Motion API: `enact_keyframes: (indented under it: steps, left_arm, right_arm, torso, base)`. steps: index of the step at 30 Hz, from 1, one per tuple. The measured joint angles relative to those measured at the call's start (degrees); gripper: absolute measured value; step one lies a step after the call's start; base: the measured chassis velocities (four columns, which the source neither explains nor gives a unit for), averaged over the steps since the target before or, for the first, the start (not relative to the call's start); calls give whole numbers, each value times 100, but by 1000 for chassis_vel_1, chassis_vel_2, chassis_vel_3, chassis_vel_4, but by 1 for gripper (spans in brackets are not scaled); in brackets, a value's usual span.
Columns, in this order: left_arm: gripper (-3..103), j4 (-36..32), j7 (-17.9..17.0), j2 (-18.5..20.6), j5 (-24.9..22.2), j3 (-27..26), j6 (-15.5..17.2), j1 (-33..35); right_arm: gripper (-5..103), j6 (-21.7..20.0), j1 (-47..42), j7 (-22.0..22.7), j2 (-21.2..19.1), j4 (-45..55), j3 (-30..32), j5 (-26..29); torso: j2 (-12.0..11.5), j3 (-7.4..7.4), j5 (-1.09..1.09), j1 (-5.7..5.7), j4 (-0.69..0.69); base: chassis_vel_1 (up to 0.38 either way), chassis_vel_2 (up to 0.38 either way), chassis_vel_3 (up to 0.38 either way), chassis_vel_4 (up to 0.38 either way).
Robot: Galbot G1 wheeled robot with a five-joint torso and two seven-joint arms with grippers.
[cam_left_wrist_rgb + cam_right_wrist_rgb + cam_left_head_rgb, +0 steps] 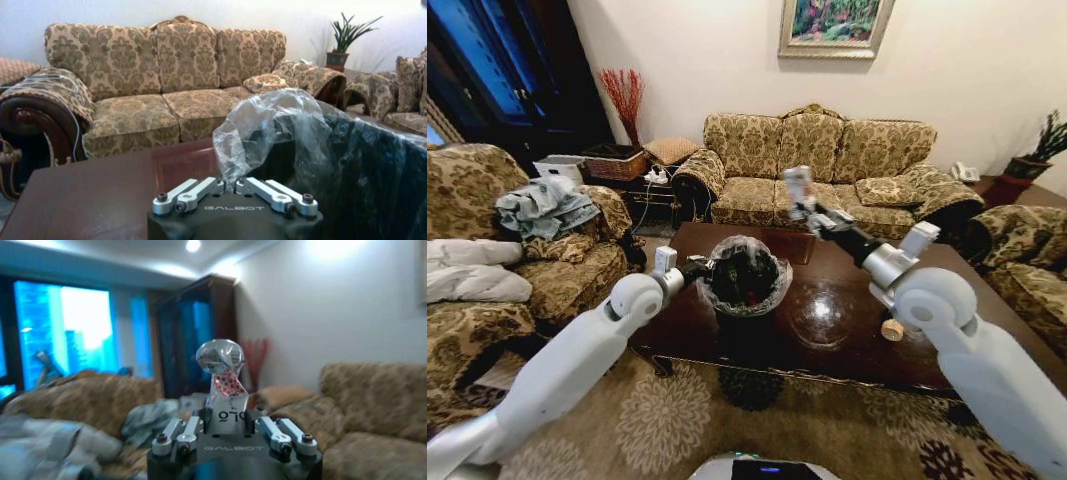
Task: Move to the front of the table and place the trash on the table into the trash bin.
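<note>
The trash bin [747, 278], black with a crinkled clear liner, stands on the dark glossy table [697, 335] near its middle. My left gripper [695, 270] is at the bin's left rim; the left wrist view shows this gripper [230, 184] shut on the liner bag [273, 125]. My right gripper [812, 212] is raised above the table's far side, behind and to the right of the bin, shut on a crumpled silver-grey can [799, 184]. The right wrist view shows the can [223, 390] upright between the fingers [183, 432]. A small tan piece [892, 329] lies on the table's right part.
A three-seat patterned sofa [817, 160] stands behind the table. An armchair with clothes [537, 215] is on the left, and another sofa [1027, 260] on the right. A side table with a basket [617, 165] sits at the back left. A patterned rug [677, 420] lies before the table.
</note>
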Motion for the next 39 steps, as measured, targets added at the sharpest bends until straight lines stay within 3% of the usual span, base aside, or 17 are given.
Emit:
enact_keyframes:
  steps: [6,10,11,17,18,20,22,25,27,29,32,39]
  left_arm:
    - [3,17,0,-59,3,29,8,9]
    - [3,-2,-6,-48,6,3,9,48]
    - [3,-3,-13,-29,11,-23,9,63]
    - [3,-44,-46,-7,18,-61,9,94]
    - [3,-58,-71,-6,17,-62,9,94]
    - [3,-90,-103,-6,16,-64,9,96]
    - [3,-113,-112,-4,14,-77,9,111]
    - [3,-181,-137,10,14,-183,8,213]
    - [3,-199,-139,14,17,-223,4,252]
    - [3,-224,-167,12,23,-277,-2,307]
    - [3,-273,-208,-20,185,-398,-41,444]
    - [3,-207,-188,-30,715,-533,-111,553]
  right_arm:
    - [35,42,382,0,369,-408,-1117,-348]
    - [35,17,322,27,463,-464,-1358,-600]
    - [45,-6,241,6,452,-457,-1375,-703]
    - [61,-9,-40,-59,349,-387,-1323,-890]
    - [61,-6,-89,-61,324,-361,-1274,-898]
    - [78,25,-167,-53,274,-281,-1123,-884]
    - [78,56,-225,-3,246,-211,-990,-858]
    - [94,218,-483,439,152,-19,-595,-811]
    - [98,242,-584,593,112,18,-466,-814]
    - [99,230,-757,783,71,46,-221,-831]
    - [100,-264,-1180,1291,70,-24,530,-909]
    - [100,-456,-1834,1168,73,-470,1669,-1259]
  torso:
    - [-1,0,0,0,1]
    - [-1,1,0,1,1]
    - [-1,0,0,0,1]
    - [-1,0,0,0,0]
    - [-1,0,0,0,0]
    - [-1,0,0,0,0]
    - [-1,0,0,0,0]
    - [-1,0,0,0,0]
    - [-1,-1,0,0,0]
    - [-1,-1,0,-1,0]
    - [-1,-1,0,-1,0]
    - [-1,-1,1,-1,0]
  base:
    - [0,0,0,0]
    - [0,0,0,0]
    - [0,0,0,0]
    - [0,0,0,0]
    - [0,0,0,0]
    - [0,0,0,0]
    - [0,0,0,0]
    - [0,0,0,0]
    - [0,0,0,0]
    - [0,0,0,0]
    - [0,0,0,0]
    - [-2,-5,-2,8]
